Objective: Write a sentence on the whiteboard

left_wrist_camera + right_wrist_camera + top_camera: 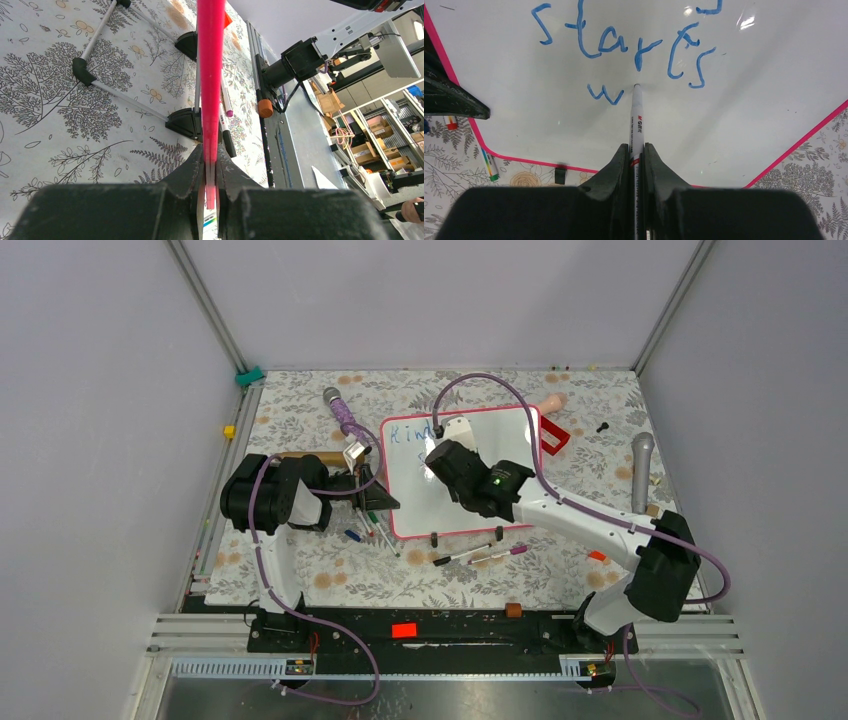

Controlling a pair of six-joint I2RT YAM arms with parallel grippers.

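Whiteboard (410, 495): on the floral worktop (300, 560), mid-scene; blue writing reads "starts", with a "w" below.
Left tool (210, 167): pinched on the whiteboard's pink left rim.
Right tool (637, 150): clamped on a white marker (637, 115), its tip touching the whiteboard just right of the "w".
Loose markers (463, 555): beside the whiteboard's near edge.

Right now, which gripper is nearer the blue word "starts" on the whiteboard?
Right. The right gripper holds a marker with its tip just below the word; the left gripper clamps the whiteboard rim at its left edge.
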